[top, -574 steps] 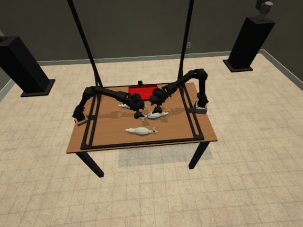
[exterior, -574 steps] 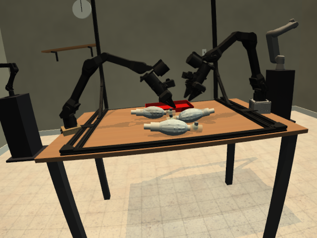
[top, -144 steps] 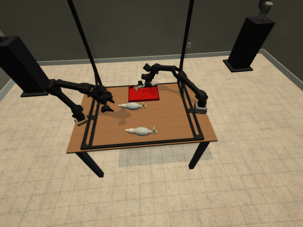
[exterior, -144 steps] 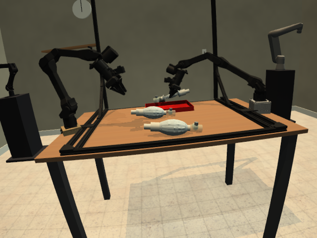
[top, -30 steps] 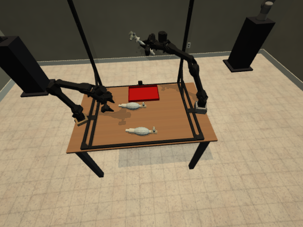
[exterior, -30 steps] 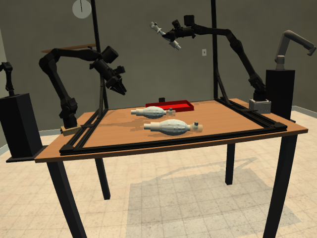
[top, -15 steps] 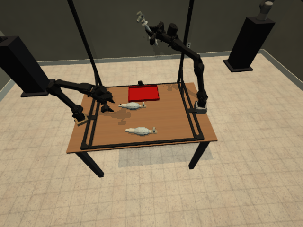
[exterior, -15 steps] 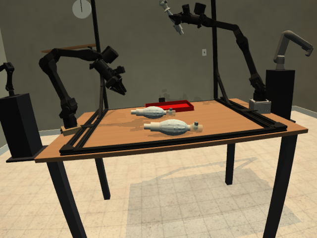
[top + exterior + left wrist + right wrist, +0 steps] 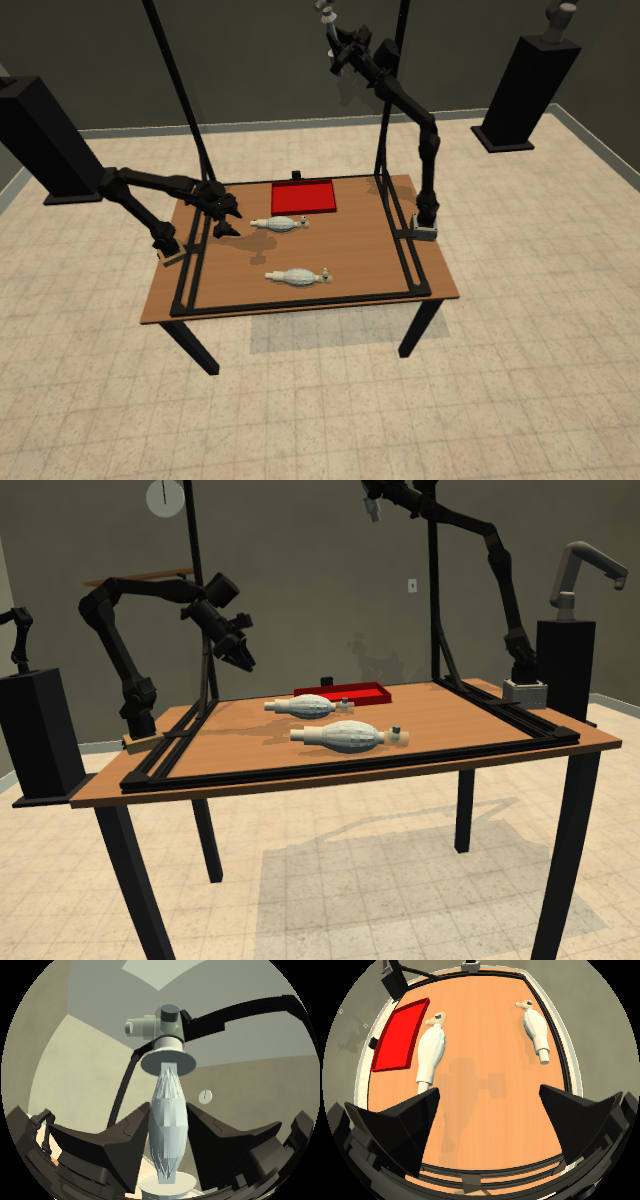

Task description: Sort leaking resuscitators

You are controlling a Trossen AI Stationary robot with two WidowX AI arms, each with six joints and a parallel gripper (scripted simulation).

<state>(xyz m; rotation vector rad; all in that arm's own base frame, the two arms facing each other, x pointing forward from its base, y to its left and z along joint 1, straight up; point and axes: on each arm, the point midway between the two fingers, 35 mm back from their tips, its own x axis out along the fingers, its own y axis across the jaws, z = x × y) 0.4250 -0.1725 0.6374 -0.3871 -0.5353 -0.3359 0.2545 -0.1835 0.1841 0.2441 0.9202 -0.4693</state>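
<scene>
The red tray (image 9: 303,212) (image 9: 379,701) (image 9: 392,1069) holds nothing yet: the left gripper (image 9: 334,49) (image 9: 366,490) (image 9: 167,1107) grips a raised resuscitator (image 9: 327,18) (image 9: 372,511) (image 9: 169,1130), the right gripper (image 9: 239,225) (image 9: 253,667) (image 9: 491,1091) gapes, and the near resuscitator (image 9: 299,277) (image 9: 350,736) (image 9: 536,1028) and far resuscitator (image 9: 280,223) (image 9: 309,706) (image 9: 431,1050) lie outside.

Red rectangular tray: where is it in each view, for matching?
Top: table's far side, about mid-width, red tray.
Exterior: far side, partly behind a unit.
Left wrist: not in it.
Right wrist: upper left.
Landmark in those three: white ribbed-bag resuscitator beside it.
</scene>
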